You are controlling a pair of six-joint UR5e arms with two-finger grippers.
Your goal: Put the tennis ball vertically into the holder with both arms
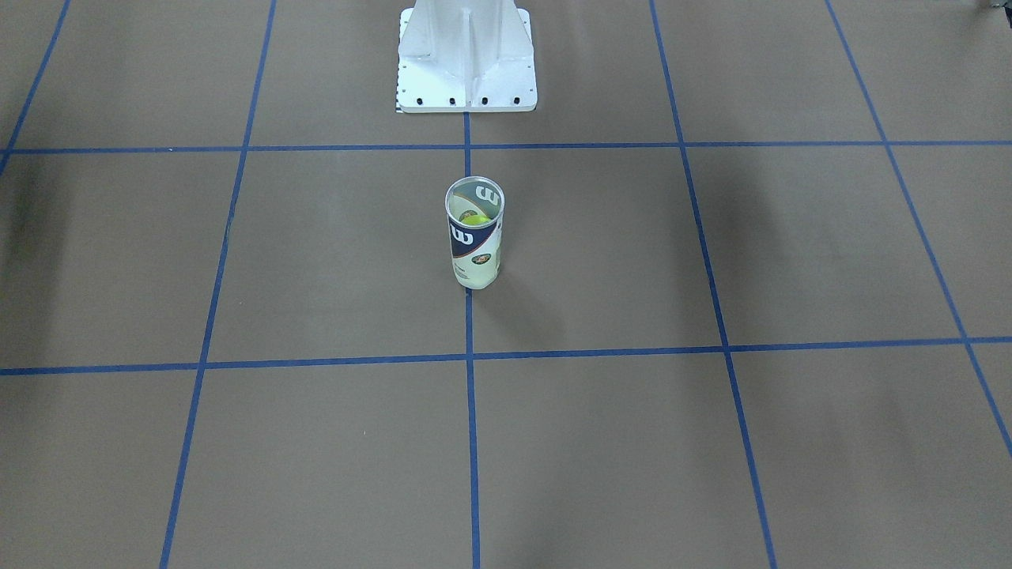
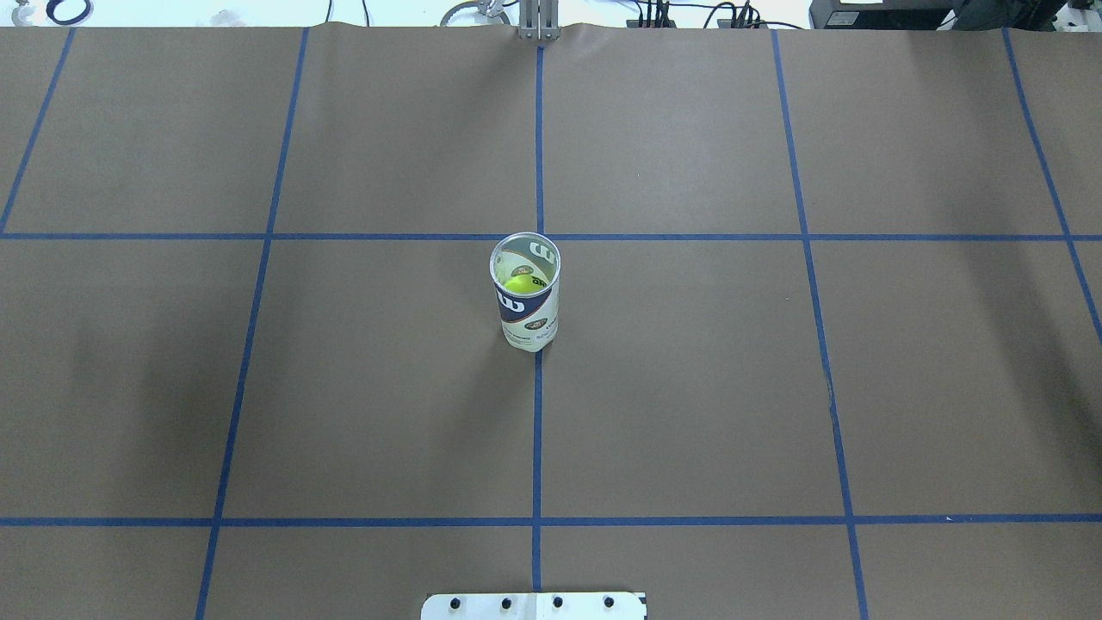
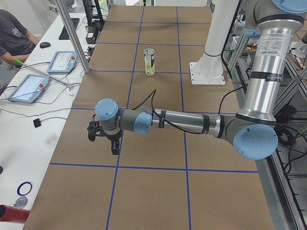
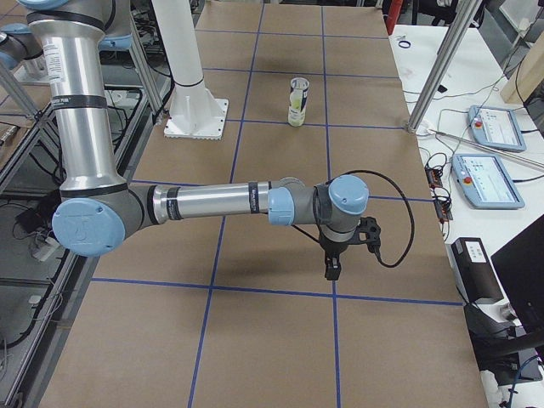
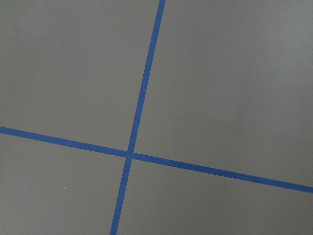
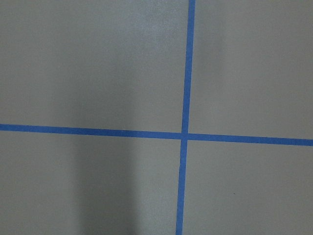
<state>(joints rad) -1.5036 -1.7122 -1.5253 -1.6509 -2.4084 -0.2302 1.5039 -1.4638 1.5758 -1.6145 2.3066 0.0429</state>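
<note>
The holder (image 2: 527, 293) stands upright at the table's middle on the centre tape line. It is a clear tube with a silver rim and a navy-and-white "W" label. It also shows in the front view (image 1: 474, 233), the left side view (image 3: 149, 61) and the right side view (image 4: 297, 101). A yellow-green tennis ball (image 2: 519, 282) sits inside it (image 1: 473, 217). My left gripper (image 3: 114, 147) hangs over the table far from the holder, in the left side view only. My right gripper (image 4: 332, 269) shows in the right side view only. I cannot tell whether either is open.
The white bolted pedestal base (image 1: 466, 59) stands behind the holder (image 2: 534, 606). Blue tape lines (image 2: 537, 430) grid the brown table. Both wrist views show only tape crossings (image 5: 129, 155) (image 6: 184, 135). An operator (image 3: 12, 38) and tablets (image 3: 28, 87) are at the side bench.
</note>
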